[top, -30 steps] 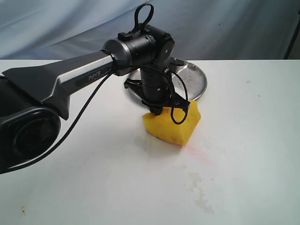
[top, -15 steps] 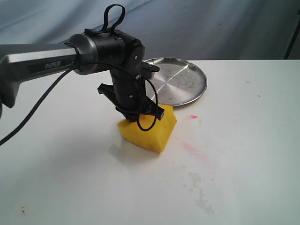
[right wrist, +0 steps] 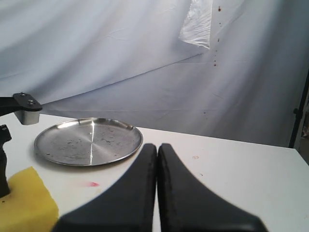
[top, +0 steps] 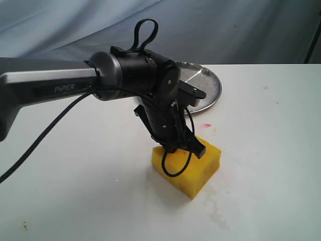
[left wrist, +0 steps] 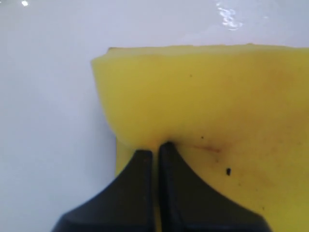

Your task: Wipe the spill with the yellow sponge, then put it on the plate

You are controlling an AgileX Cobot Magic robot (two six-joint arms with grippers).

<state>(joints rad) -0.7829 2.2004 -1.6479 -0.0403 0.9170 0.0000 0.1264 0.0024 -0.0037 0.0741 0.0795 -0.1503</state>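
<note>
My left gripper (top: 172,149) is shut on the yellow sponge (top: 195,170), pinching its top edge and holding it down on the white table (top: 271,150). In the left wrist view the two fingertips (left wrist: 155,147) bite into the sponge (left wrist: 217,96), which has a few dark specks. The steel plate (top: 206,91) lies behind the arm, apart from the sponge. No amber puddle shows; only a tiny red mark (top: 206,124) lies between sponge and plate. My right gripper (right wrist: 157,146) is shut on nothing, held still well away from the plate (right wrist: 87,142); the sponge (right wrist: 24,205) sits at that view's corner.
A pale greyish dried stain (top: 216,213) lies on the table just in front of the sponge. A grey cloth backdrop (top: 241,25) hangs behind the table. The left arm's black cable (top: 50,133) loops over the table's left half.
The left gripper has dragged the sponge to the left, then right and toward the table's front. The pink-red streak seen half a second ago now lies under the sponge.
</note>
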